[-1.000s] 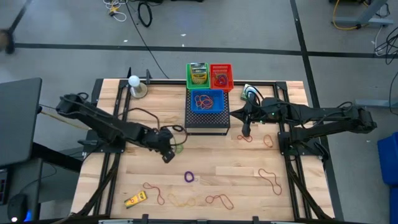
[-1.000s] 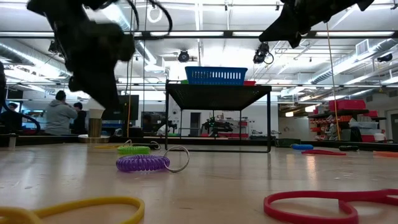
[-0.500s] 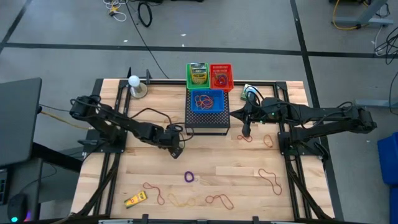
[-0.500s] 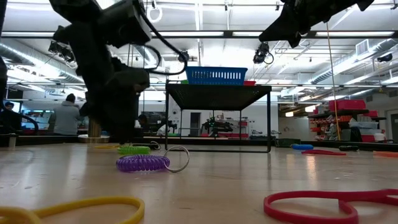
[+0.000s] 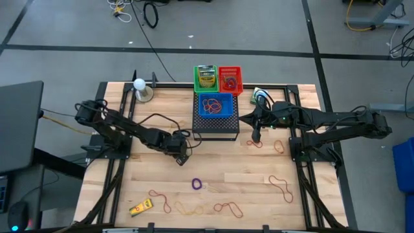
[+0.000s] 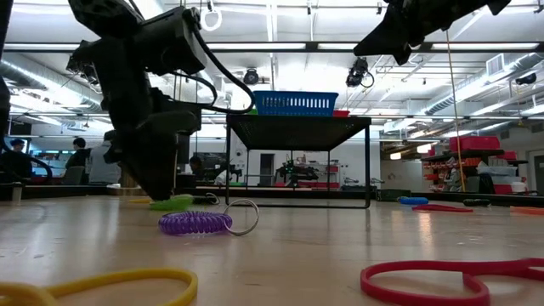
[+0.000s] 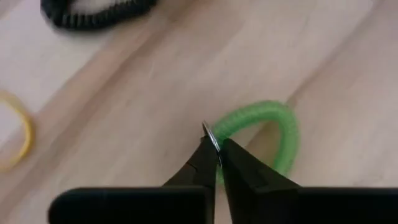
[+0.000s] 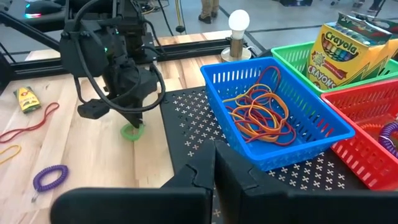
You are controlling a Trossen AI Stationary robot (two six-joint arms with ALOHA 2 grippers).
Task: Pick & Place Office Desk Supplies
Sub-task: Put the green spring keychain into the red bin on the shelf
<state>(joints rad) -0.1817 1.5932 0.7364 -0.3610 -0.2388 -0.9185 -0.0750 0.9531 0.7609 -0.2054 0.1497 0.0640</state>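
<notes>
A green coil ring (image 7: 277, 134) with a thin metal ring on it lies on the wood table, left of the black mesh box (image 5: 215, 124). My left gripper (image 5: 183, 157) stands on it, pointing steeply down, shut on its metal ring; the right wrist view shows the green coil ring (image 8: 132, 132) under my left gripper (image 8: 135, 122). A purple coil ring (image 5: 196, 184) lies nearer the front edge. My right gripper (image 5: 255, 138) hangs shut and holding nothing, high above the table at the box's right side. My left gripper pinches the green coil ring's thin metal ring (image 7: 210, 134) between its two fingertips (image 7: 231, 152). The fingers come from above, slanting down. The green coil (image 6: 174, 202) rests on the table beside the fingertips.
On the mesh box stand a blue basket (image 5: 215, 105) of rubber bands, a green basket (image 5: 206, 77) with a crayon box and a red basket (image 5: 229, 79). Rubber bands (image 5: 226, 208) and a yellow item (image 5: 141, 207) lie near the front edge. A black coil (image 7: 93, 12) lies close by.
My left gripper has gone down and a little toward the table's right edge, onto the green coil ring, and has shut on its metal ring. The ring has stayed on the table. My right arm has kept still.
</notes>
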